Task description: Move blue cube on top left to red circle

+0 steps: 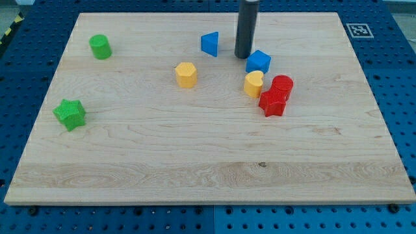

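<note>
While my tip nears it, blue cube sits right.

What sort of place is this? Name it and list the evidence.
Probably a robotics lab bench: a wooden board lies on a blue perforated table, a printed marker tag sits at the board's corner, and my tip stands beside the blue cube.

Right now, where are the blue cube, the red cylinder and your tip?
blue cube (258, 62), camera view, top face.
red cylinder (283, 84), camera view, top face.
my tip (243, 56), camera view, rod's lower end.
</note>
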